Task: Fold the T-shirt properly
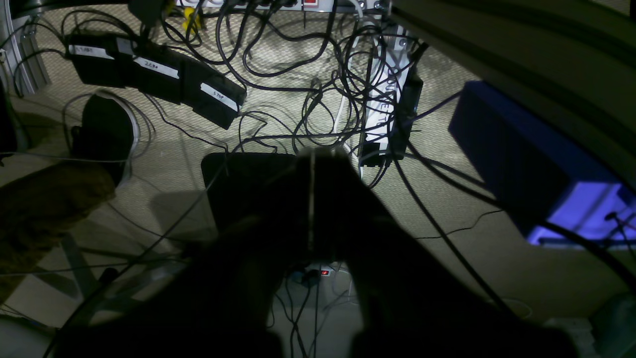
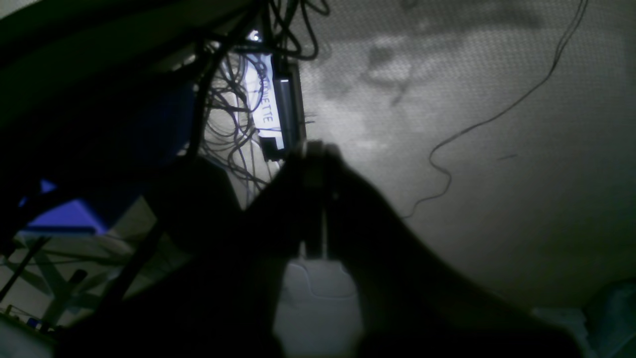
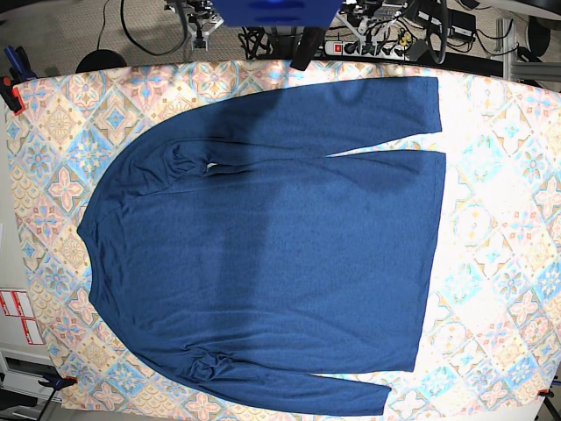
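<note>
The T-shirt (image 3: 272,246), dark navy with long sleeves, lies spread flat on the pastel tile-patterned tablecloth (image 3: 500,228) in the base view. Its neck points left and its hem right, with one sleeve along the far edge and one along the near edge. Both grippers show at the top edge of the base view. In the left wrist view my left gripper (image 1: 313,159) is a dark silhouette with its fingers pressed together, holding nothing, over a floor of cables. My right gripper (image 2: 314,149) is likewise shut and empty above bare floor. The shirt does not appear in either wrist view.
Tangled cables, black power bricks (image 1: 154,74) and a white power strip (image 1: 385,99) lie on the floor behind the table. A blue box (image 1: 521,164) stands beside them. The robot's blue base (image 3: 276,10) sits at the table's far edge. A clamp (image 3: 10,88) grips the left corner.
</note>
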Controlling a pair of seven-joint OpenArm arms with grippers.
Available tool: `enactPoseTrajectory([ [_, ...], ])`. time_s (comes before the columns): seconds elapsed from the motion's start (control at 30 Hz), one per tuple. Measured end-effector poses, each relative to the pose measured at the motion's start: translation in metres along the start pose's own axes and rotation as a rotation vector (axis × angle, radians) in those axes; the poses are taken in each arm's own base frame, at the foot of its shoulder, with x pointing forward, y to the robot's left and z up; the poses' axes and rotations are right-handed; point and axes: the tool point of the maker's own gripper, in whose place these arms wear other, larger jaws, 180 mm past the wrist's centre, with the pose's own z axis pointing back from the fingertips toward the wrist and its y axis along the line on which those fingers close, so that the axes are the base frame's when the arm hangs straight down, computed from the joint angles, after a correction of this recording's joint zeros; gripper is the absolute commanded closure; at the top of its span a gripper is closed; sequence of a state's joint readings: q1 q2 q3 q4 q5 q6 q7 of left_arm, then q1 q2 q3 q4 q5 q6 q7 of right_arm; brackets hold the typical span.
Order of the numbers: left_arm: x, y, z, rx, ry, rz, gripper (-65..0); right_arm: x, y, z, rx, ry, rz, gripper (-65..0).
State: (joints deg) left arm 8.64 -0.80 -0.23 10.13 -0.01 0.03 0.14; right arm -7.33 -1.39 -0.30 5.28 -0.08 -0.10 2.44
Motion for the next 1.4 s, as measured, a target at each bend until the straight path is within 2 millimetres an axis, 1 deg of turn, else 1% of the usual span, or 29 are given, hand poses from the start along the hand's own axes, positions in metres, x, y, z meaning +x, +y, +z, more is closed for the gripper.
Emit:
enactPoseTrajectory([
  [0.2,-0.002,0.0,0.0,0.0,0.002,0.002,0.0,-0.017,-0.001,0.002,-0.002,0.027,0.0,-0.2],
  [0.3,-0.001,0.0,0.0,0.0,0.002,0.003,0.0,-0.016,-0.001,0.002,-0.002,0.026,0.0,-0.2],
  [0.43,-0.002,0.0,0.0,0.0,0.002,0.003,0.0,-0.01,-0.003,0.001,-0.004,0.009,0.0,-0.2],
  [0.6,-0.001,0.0,0.0,0.0,0.002,0.003,0.0,-0.014,-0.003,0.002,-0.004,0.022,0.0,-0.2],
  [0.93,-0.001,0.0,0.0,0.0,0.002,0.003,0.0,-0.013,-0.003,0.002,-0.004,0.018,0.0,-0.2],
  [1.2,-0.016,0.002,0.005,0.002,-0.013,-0.002,0.0,-0.016,-0.003,0.002,-0.005,0.021,0.0,0.0],
  [1.23,-0.017,0.006,0.006,0.009,-0.02,-0.004,0.0,-0.016,-0.003,0.002,-0.005,0.015,0.0,0.0],
  [1.3,-0.02,0.014,0.009,0.019,-0.032,-0.009,0.0,-0.018,-0.007,0.004,-0.009,-0.003,0.003,0.0],
  [1.33,-0.024,0.017,0.01,0.024,-0.03,-0.01,0.0,-0.021,-0.011,0.006,-0.012,-0.01,0.007,0.0],
  [1.4,-0.033,0.028,0.014,0.038,-0.03,-0.017,0.0,-0.029,-0.029,0.01,-0.04,-0.018,0.017,0.0],
])
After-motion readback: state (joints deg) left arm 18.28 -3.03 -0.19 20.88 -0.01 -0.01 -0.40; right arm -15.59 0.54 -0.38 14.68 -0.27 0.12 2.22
